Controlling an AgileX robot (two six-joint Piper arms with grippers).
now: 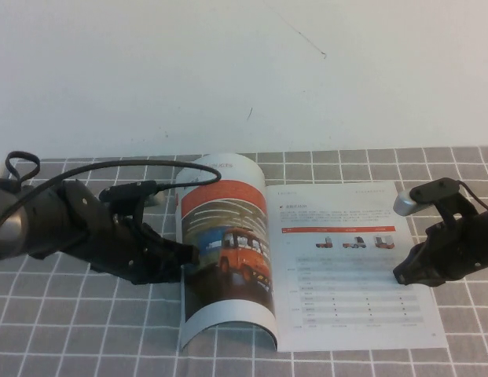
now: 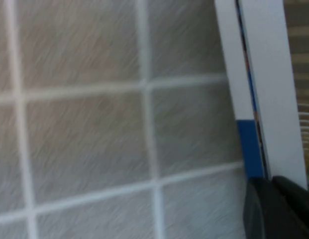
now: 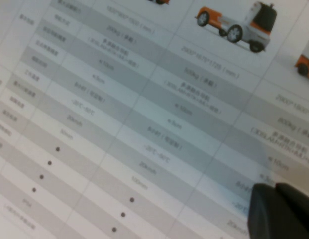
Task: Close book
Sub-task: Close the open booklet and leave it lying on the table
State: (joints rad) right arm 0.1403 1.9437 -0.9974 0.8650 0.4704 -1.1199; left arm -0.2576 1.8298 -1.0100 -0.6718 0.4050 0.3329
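Paperback (image 1: 346, 267) between left claw (image 1: 185, 255), right claw (image 1: 405, 275)

Black left pincer (image 1: 188, 255) trailing looped cable (image 1: 149, 163), black right pincer (image 1: 402, 275), silver cap (image 1: 404, 204)

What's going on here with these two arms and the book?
Two robot arms are working at closing an open book that lies on a checked cloth. The left gripper is at the outer edge of the left page, which stands curled up off the table. The right gripper sits at the outer edge of the right page, which lies flat. The book is not shut yet.
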